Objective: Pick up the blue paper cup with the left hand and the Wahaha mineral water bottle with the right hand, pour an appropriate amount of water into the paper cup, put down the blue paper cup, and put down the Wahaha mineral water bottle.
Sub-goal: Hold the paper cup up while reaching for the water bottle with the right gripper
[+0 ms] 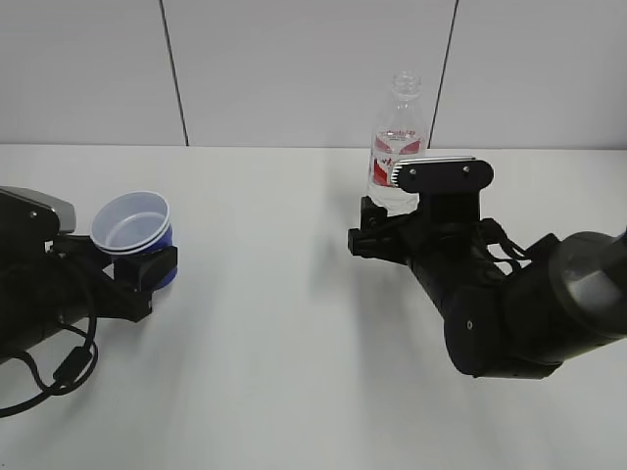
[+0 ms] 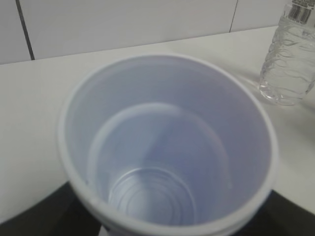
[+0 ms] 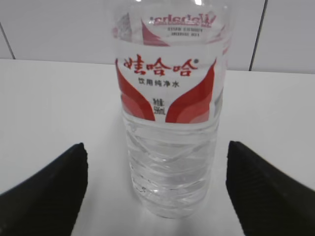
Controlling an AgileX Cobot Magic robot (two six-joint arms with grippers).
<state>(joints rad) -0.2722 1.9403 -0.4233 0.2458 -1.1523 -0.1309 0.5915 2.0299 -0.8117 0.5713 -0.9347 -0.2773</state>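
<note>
- Exterior view: the blue paper cup (image 1: 134, 226) sits at the left of the white surface (image 1: 265, 323), its lower body between the fingers of the left hand (image 1: 147, 266), which appear closed on it; its mouth faces up and tips slightly toward the camera. The Wahaha mineral water bottle (image 1: 399, 137) stands upright at the right, neck up and uncapped, partly hidden behind the right hand (image 1: 377, 230).
- Left wrist view: the cup fills the frame, open end toward the lens, white inside; dark finger parts show at its lower edges. The bottle's ribbed base stands well apart at upper right.
- Right wrist view: the bottle stands vertical, centred between two black fingers (image 3: 47, 196) spread wide, neither touching it.
</note>
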